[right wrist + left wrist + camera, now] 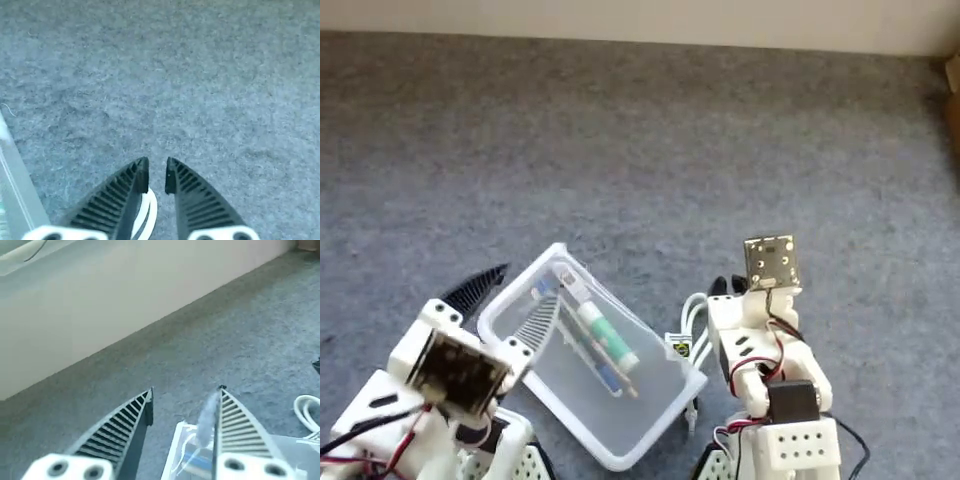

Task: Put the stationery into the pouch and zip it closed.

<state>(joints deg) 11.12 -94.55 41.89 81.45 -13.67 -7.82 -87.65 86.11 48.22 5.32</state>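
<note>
Grey carpeted surface [620, 130] is bearing a clear plastic pouch [645, 425] of pens [605, 340]; left claw [186, 390] is moving well above its edge, half open; right claw [157, 161] is hovering alongside, barely parted.

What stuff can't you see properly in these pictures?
High view: the stationery is blurred through the pouch's cloudy wall; kinds unclear.
High view: whether the pouch is zipped is too small to tell.
Right wrist view: the white loop is partly hidden by the right gripper and cut by the edge.
</note>
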